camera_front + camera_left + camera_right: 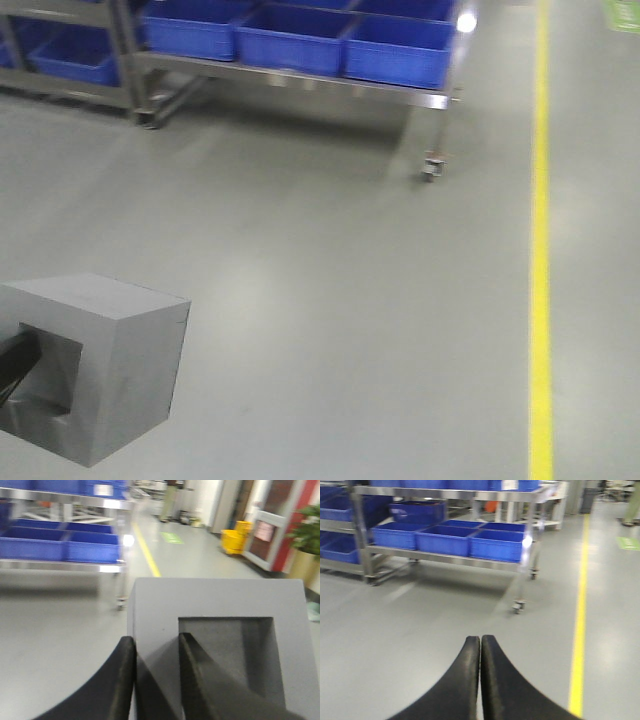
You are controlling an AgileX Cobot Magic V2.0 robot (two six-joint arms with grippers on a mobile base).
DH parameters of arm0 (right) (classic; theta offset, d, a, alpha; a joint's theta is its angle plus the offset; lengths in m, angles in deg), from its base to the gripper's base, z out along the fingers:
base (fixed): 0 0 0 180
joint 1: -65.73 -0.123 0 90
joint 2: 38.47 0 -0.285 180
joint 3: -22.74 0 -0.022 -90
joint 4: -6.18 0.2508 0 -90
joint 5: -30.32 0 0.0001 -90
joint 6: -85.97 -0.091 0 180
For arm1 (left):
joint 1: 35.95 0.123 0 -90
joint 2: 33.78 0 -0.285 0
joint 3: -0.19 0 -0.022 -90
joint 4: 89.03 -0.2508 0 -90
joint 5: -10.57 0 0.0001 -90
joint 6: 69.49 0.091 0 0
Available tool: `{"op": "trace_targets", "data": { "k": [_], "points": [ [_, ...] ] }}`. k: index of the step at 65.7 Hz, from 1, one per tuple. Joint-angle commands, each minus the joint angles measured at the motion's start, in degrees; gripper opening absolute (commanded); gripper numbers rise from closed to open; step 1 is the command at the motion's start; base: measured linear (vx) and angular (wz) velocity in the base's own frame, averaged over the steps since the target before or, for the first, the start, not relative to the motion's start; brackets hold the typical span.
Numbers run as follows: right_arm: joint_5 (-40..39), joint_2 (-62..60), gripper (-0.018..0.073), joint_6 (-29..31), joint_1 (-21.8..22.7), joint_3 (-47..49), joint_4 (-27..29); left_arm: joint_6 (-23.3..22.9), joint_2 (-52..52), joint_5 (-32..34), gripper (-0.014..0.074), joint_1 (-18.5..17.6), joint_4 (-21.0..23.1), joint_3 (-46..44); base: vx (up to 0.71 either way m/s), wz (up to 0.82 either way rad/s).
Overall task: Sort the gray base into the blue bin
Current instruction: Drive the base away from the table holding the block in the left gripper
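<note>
The gray base (110, 370) is a light-gray block with a square recess, held in the air at the lower left of the front view. My left gripper (156, 645) is shut on the gray base (220, 610): one finger lies outside its left wall, the other inside the recess. Only a dark fingertip (15, 365) of it shows in the front view. My right gripper (480, 641) is shut and empty above the floor. Several blue bins (395, 45) stand on a metal rack ahead; they also show in the left wrist view (90, 550) and the right wrist view (497, 545).
A wheeled steel rack (425, 100) carries the bins on its lower shelf, with a caster (432, 168) at its right leg. A yellow floor line (540, 250) runs along the right. Yellow tubs (235, 537) and a potted plant (307, 535) stand far off.
</note>
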Motion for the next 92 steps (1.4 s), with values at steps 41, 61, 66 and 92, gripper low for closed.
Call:
{"op": "trace_targets", "data": {
  "k": [41, 61, 66, 92],
  "points": [
    [-4.3, -0.6, -0.0009, 0.3, 0.3, -0.8, -0.4, -0.3, 0.4, 6.4, -0.0006, -0.1, 0.3, -2.0, 0.1, -0.53],
    [-4.3, -0.6, -0.0009, 0.3, 0.3, -0.8, -0.4, -0.3, 0.4, 6.4, -0.0006, -0.1, 0.3, -2.0, 0.25, -0.14],
    [-4.3, -0.6, -0.0009, 0.3, 0.3, -0.8, -0.4, -0.3, 0.4, 6.4, -0.0006, -0.1, 0.3, -2.0, 0.34, -0.04],
    [-4.3, -0.6, -0.0009, 0.3, 0.3, -0.8, -0.4, -0.3, 0.4, 6.4, -0.0006, -0.1, 0.3, -2.0, 0.37, 0.05]
  ]
}}
